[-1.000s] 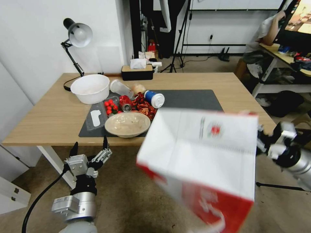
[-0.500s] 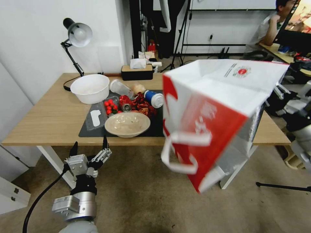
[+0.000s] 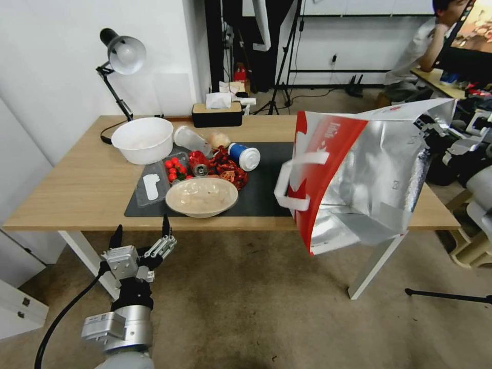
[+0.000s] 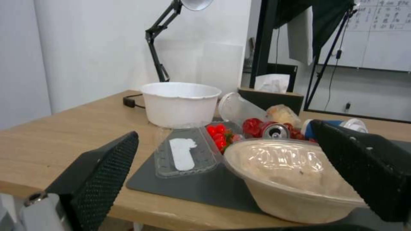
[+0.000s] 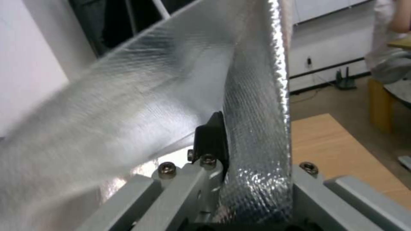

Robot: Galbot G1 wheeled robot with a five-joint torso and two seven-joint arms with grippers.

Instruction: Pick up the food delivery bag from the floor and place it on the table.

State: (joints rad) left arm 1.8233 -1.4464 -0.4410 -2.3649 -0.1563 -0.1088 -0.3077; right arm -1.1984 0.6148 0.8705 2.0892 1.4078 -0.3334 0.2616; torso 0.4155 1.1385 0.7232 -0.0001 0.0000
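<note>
The large white boxy delivery bag (image 3: 353, 174) with red side panels, silver foil lining and white handles hangs in the air, tipped on its side with its open mouth facing the camera, over the right end of the long light-wood worktop (image 3: 77, 184) and clear of the brownish-beige carpeted floor (image 3: 246, 307). The right claw (image 3: 428, 123) is clamped on the bag's foil wall at its upper right rim; in the right wrist view one black finger (image 5: 212, 136) presses against the foil. The left claw (image 3: 141, 233) hovers in front of the worktop's near edge, fingers spread apart, holding nothing.
</note>
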